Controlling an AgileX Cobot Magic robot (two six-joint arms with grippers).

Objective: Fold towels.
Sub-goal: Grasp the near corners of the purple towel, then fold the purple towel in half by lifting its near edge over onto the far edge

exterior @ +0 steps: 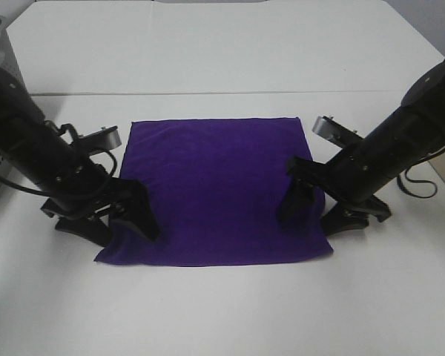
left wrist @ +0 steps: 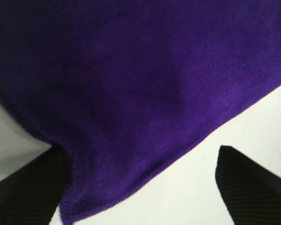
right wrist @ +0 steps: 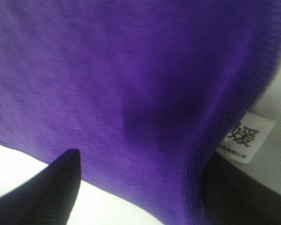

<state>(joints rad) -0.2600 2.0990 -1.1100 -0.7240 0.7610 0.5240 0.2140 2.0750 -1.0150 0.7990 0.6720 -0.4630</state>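
- Towel (exterior: 219, 185), 1 only, is laid flat on the white surface (exterior: 222, 311), which is bare on all 4 sides.
- Left fingers (exterior: 141, 215) and right fingers (exterior: 295, 202) are spread, each pair straddling 1 side edge.

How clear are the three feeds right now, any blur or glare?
Exterior high: even light, white table nearly washed out, purple towel clear. Left wrist: very close, soft focus. Right wrist: soft too, though the white tag print is partly readable.
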